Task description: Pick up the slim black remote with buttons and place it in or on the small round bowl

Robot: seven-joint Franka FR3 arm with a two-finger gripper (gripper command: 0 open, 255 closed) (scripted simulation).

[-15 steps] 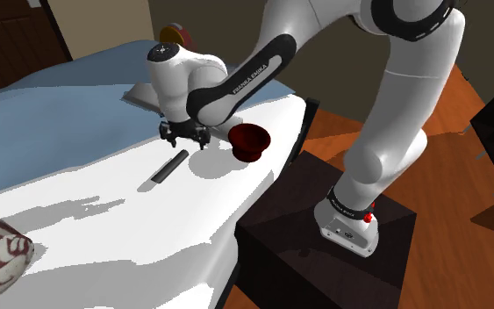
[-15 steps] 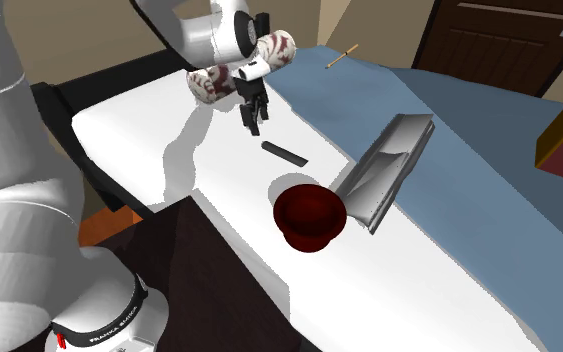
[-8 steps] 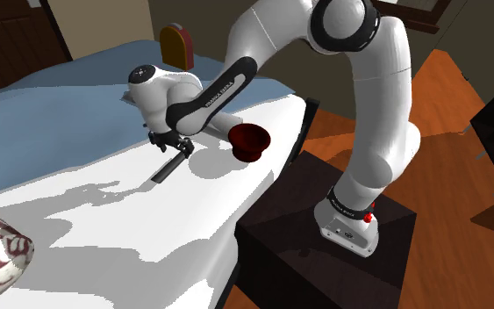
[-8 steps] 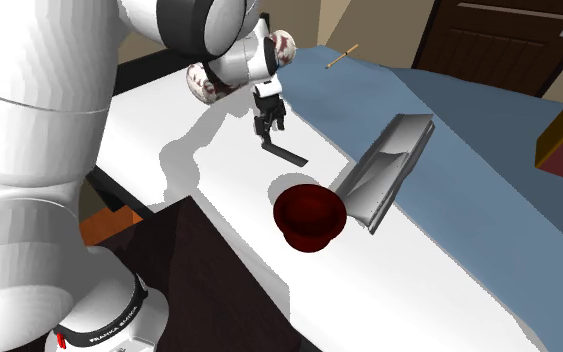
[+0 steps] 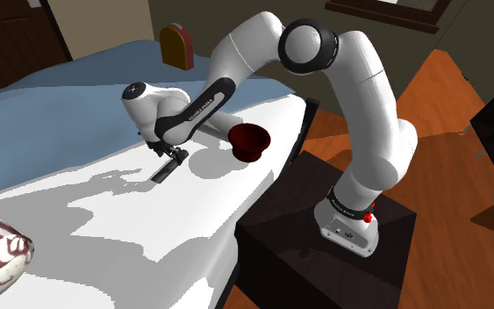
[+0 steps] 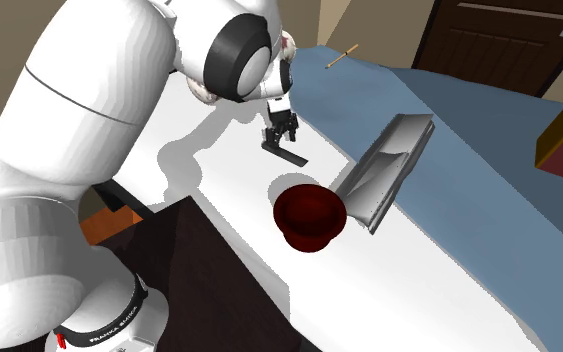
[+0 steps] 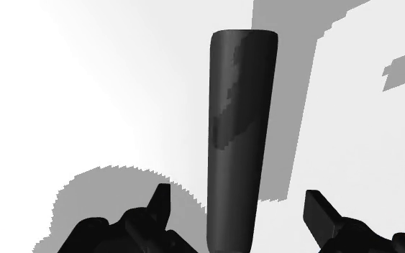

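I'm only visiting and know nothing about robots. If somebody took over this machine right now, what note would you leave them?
Pincer: open, low over the white bed cover, one finger on either side of the remote's near end, not touching it.
Remote: slim and dark, lying flat on the cover, not gripped.
Bowl: dark red, near the cover's edge, nothing in it.
Done: pincer lined up on the remote.
Left: close, lift, carry to the bowl, release.
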